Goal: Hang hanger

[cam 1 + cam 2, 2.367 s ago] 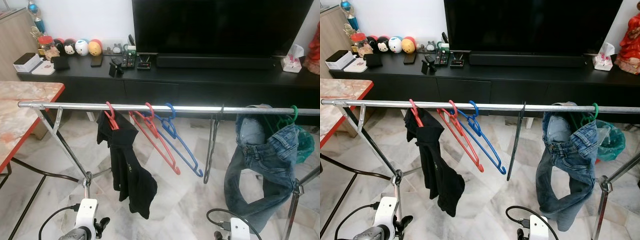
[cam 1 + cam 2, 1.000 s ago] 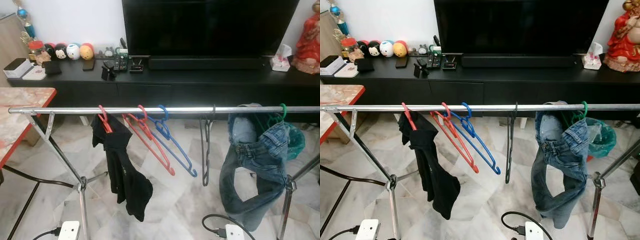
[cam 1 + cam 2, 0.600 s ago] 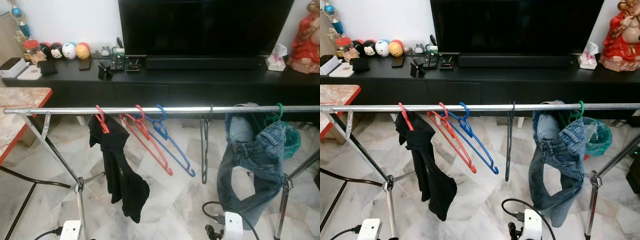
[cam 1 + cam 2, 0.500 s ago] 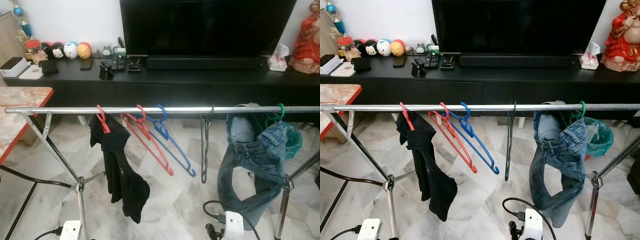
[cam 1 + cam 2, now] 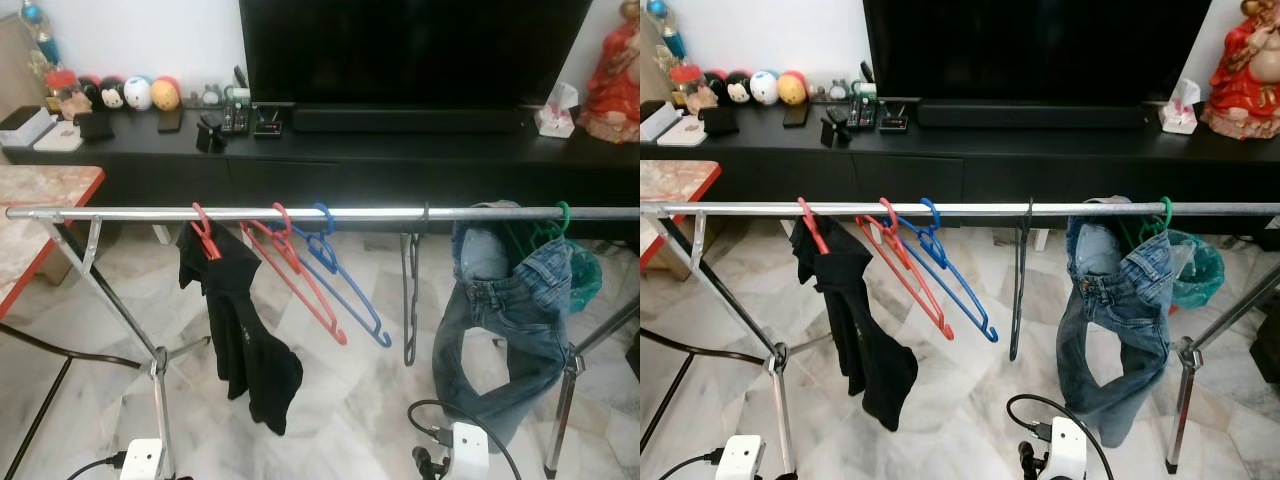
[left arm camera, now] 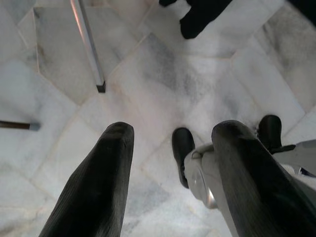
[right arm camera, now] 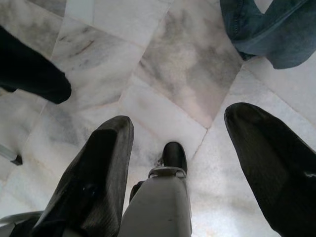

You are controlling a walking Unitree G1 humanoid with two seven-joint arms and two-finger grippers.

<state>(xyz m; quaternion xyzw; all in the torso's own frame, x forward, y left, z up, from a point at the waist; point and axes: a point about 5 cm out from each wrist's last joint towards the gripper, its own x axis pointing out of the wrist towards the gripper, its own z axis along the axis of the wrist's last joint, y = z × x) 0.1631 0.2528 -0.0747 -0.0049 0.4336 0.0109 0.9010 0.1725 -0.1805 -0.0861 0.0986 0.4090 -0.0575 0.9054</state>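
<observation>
On the rail [image 5: 130,212]: two red hangers [image 5: 300,275], one blue hanger [image 5: 350,290].

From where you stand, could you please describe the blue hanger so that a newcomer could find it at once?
Follow the metal clothes rail in front of the TV to its middle. The blue hanger hangs bare between the empty red hanger and the black hanger, the only blue one there.

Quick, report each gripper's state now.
Left gripper: open, holding nothing, pointed down at the marble floor.
Right gripper: open, holding nothing, also pointed at the floor.
</observation>
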